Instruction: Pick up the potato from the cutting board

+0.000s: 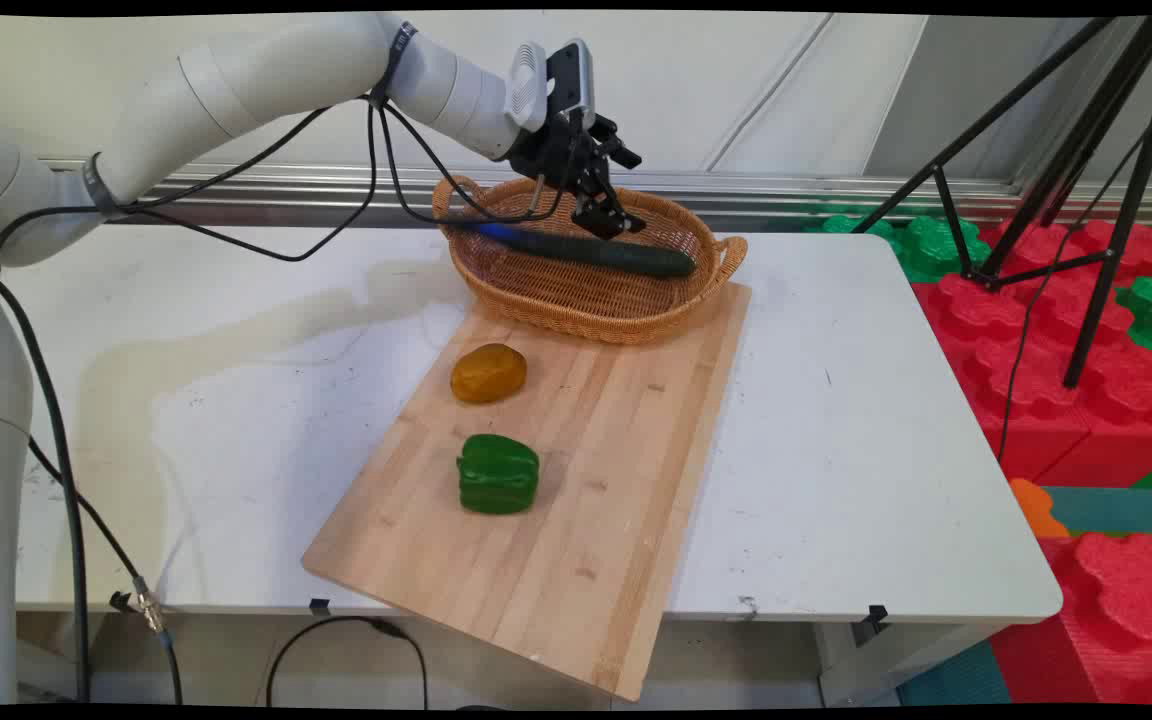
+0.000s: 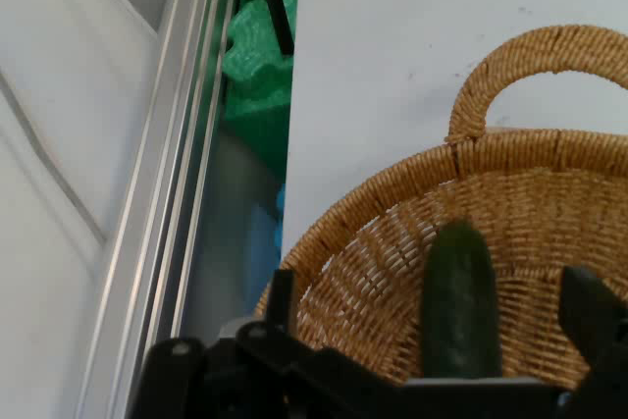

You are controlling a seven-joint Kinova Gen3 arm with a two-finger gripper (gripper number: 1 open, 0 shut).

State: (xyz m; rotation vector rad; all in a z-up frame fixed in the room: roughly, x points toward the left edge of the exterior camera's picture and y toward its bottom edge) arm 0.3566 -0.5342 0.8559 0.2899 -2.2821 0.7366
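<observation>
**A robotics lab test bench**

A white table stands against plain wall panels, a black camera tripod beside it. Red and green foam floor blocks and trailing cables mark an experimental setup.

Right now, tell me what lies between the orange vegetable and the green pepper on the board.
Nothing: in the main view only bare wooden board shows between the orange vegetable and the green pepper.

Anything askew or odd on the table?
The long dark green cucumber lies across the woven wicker basket, its end near the right rim. The light wooden cutting board sits skewed, its near corner overhanging the white table.
</observation>
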